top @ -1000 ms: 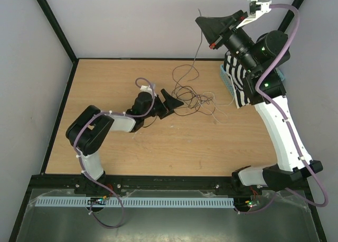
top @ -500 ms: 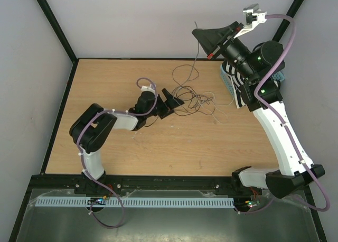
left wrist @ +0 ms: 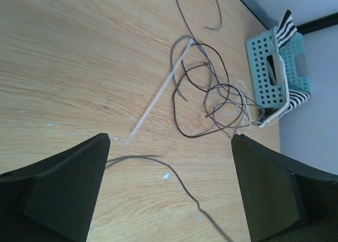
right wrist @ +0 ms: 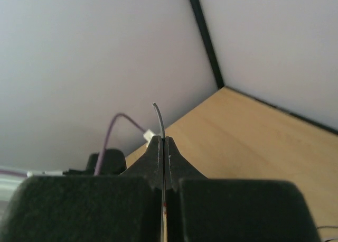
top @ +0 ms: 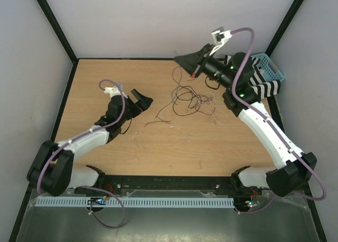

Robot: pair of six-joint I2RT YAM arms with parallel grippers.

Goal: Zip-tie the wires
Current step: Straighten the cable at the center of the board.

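Top external view: the wires (top: 193,99) are seen as a loose dark tangle on the counter (top: 105,73), near the teal basket (top: 268,67), on its side toward the left arm. One strand, seemingly a wire, is pinched between the closed fingers of the right hand (top: 178,59), which is held above the counter beside the basket. In the right wrist view a short grey end is seen standing out past the fingertips. The zip tie (left wrist: 158,91) is laid flat on the counter, one end touching the tangle, the rest farther from the basket. The left hand (top: 141,98) is spread wide and empty, farther again from the basket, with the zip tie just ahead of it. Gathering is judged to be the step in hand, since nothing is yet wrapped. Next, the zip tie would need to be grasped low and squarely, as so thin and flat a strip could easily be pushed aside.
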